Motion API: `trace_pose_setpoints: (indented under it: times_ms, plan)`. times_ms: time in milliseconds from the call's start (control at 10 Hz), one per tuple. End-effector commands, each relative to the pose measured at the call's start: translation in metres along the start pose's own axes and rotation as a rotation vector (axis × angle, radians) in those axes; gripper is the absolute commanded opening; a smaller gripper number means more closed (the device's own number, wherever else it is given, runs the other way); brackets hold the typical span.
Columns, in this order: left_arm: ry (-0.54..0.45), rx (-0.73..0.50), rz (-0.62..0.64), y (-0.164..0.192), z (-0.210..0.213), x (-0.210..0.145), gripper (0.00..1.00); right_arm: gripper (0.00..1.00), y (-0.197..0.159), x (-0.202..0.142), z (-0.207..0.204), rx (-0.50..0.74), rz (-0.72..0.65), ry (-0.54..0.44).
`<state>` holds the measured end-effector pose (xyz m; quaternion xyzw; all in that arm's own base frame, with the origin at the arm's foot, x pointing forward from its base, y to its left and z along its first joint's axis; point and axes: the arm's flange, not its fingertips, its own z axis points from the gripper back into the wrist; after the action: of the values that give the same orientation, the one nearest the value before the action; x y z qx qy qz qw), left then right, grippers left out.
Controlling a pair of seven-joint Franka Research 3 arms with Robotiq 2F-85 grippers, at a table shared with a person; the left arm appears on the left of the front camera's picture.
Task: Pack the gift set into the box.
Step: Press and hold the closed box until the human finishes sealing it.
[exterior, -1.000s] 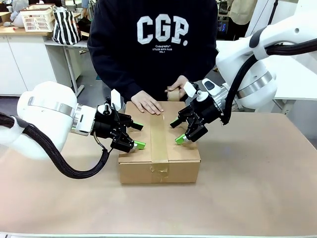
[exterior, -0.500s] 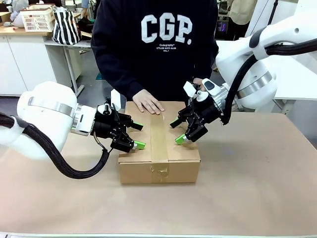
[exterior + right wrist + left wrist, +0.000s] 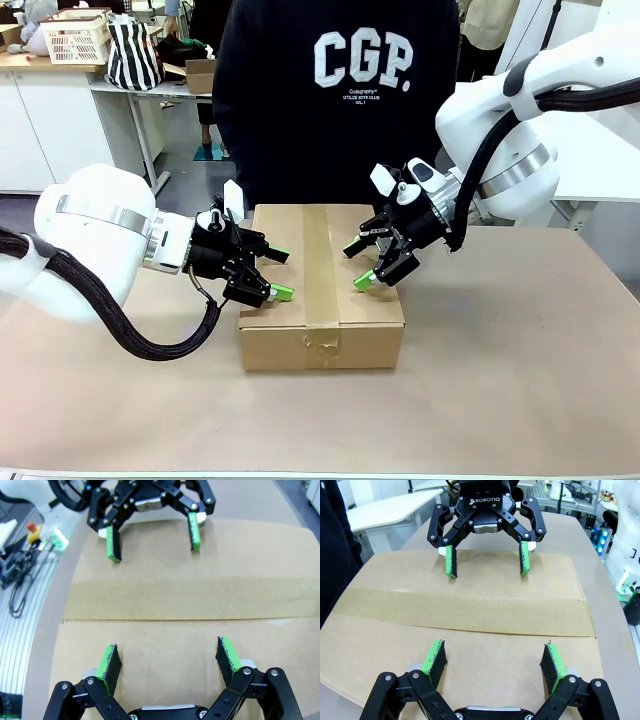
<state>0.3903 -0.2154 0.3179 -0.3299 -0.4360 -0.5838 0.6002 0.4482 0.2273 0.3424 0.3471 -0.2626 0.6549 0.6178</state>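
A brown cardboard box (image 3: 321, 283) sits closed on a tan table (image 3: 520, 340), a tape strip (image 3: 320, 265) along its top; the gift set is not visible. The left gripper (image 3: 277, 273) and right gripper (image 3: 359, 266) hover over the lid, fingers spread, holding nothing. The person's (image 3: 335, 95) hand, on the lid a moment ago, has withdrawn; behind stand white benches.

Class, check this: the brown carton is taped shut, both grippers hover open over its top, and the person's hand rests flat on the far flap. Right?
One thing is wrong: no hand rests on the box; the front view shows its top bare. The tape strip does close it, and the left gripper and right gripper hang open over it.
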Motion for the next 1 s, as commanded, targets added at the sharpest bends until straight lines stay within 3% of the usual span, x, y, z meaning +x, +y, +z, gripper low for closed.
trace_pose_setpoints:
  times_ms: [0, 900]
  plan:
    - [-0.014, 0.005, -0.021, -0.0036, 0.0006, -0.0036, 1.0, 1.0, 0.0003, -0.0021, -0.0019, 0.001, 0.008, 0.003]
    - [-0.014, 0.005, -0.021, -0.0036, 0.0006, -0.0036, 1.0, 1.0, 0.0003, -0.0021, -0.0019, 0.001, 0.008, 0.003]
